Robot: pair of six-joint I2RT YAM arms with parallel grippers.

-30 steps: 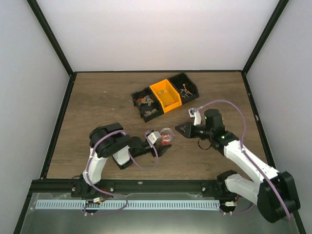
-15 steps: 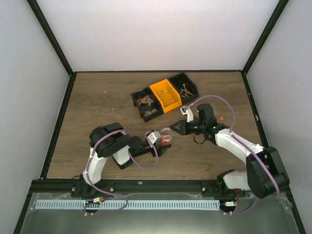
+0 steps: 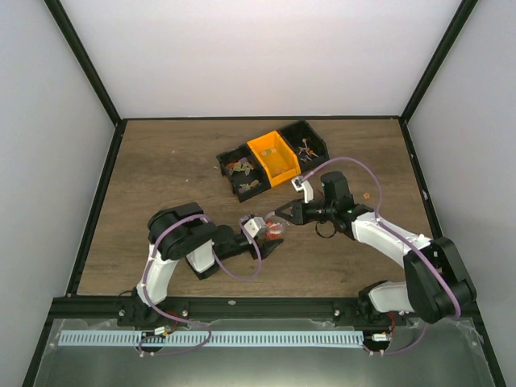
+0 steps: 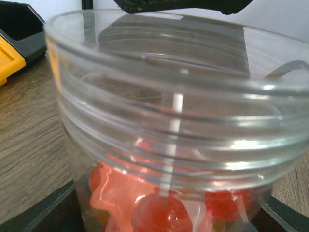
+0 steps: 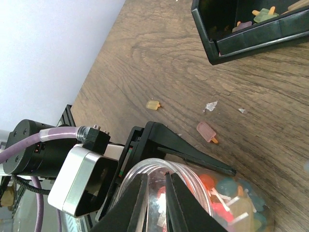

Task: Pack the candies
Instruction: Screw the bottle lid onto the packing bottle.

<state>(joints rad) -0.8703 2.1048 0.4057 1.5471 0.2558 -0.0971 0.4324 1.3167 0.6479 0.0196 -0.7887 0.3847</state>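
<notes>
Centrally, left gripper [image 3: 271, 232] clamped around clear cup [image 4: 169, 111], candies [image 4: 159, 212] piled in cup bottom, right gripper [image 5: 155, 193] fingers almost together just above cup mouth, unclear if pinching anything, few loose candies [image 5: 207, 131] on table [image 5: 159, 58] near black bin [image 5: 251, 36]

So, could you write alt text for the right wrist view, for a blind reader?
The right tool hovers at the mouth of a clear cup of mixed candies, which the left tool's fingers grip. Two loose candies lie on the wooden table, and a black bin with more candies sits top right.
</notes>
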